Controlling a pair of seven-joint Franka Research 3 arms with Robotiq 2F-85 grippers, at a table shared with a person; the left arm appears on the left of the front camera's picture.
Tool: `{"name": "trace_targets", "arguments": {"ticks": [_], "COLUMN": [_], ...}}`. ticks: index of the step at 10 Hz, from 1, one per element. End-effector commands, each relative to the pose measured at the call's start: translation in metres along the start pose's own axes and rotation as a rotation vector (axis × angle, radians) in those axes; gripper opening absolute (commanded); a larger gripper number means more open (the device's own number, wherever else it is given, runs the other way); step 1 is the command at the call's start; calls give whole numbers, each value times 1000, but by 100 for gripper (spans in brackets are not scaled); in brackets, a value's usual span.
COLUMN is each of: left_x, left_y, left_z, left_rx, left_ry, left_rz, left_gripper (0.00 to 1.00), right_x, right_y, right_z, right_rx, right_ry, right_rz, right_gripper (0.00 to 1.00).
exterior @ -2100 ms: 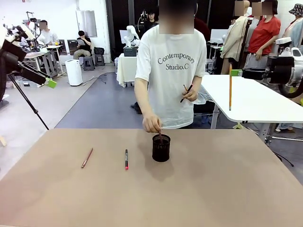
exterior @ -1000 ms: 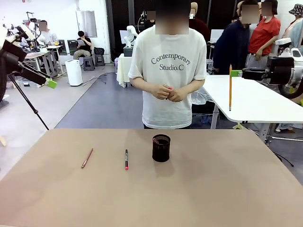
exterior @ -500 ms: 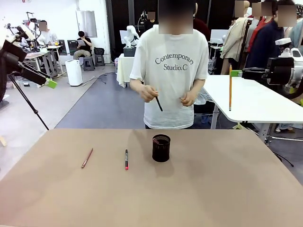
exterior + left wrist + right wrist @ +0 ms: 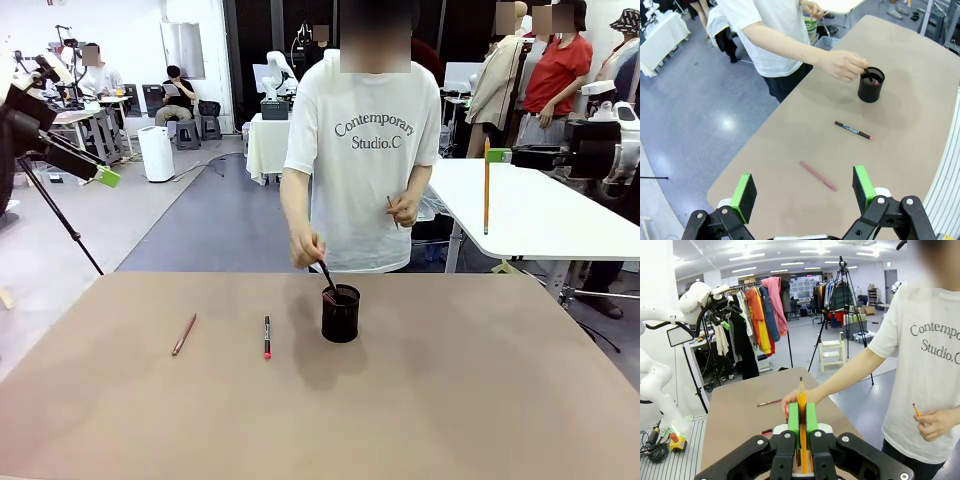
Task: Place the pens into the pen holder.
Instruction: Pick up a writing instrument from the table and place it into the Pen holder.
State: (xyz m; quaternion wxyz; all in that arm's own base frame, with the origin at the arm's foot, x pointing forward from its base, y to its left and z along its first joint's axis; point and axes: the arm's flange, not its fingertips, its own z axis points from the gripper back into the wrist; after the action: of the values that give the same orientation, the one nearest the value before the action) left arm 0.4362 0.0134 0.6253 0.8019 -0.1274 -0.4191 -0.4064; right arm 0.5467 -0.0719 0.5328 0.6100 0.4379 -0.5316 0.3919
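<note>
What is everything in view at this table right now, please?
Black cylindrical mesh pen holder: one, table centre.
Black pen with red-pink end: one, lying left of holder.
Reddish-brown pencil: one, lying farther left.
Dark pen: one, tip at holder's mouth.
Orange-yellow pencil: one, upright in right gripper.
Brown table: one.
Person's hand at holder: one, gripping that pen.
Person's other hand: one, holding thin stick.
Left gripper: open, raised.
Right gripper: shut on pencil.
</note>
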Motion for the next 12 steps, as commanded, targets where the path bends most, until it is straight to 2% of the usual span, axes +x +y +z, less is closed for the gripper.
{"name": "trace_targets", "arguments": {"ticks": [1,12], "left_x": [0,0], "left_y": [2,2], "left_z": [1,1], "left_rx": [-12,-12], "left_ry": [-19,-19], "left_rz": [-12,-12], "left_gripper": [100,100], "right_x": [2,2], "right_y": [0,0], "right_z": [1,1], "right_rx": [-5,-5], "right_ry": [1,1], "right_rz": [3,3], "right_gripper": [0,0]}}
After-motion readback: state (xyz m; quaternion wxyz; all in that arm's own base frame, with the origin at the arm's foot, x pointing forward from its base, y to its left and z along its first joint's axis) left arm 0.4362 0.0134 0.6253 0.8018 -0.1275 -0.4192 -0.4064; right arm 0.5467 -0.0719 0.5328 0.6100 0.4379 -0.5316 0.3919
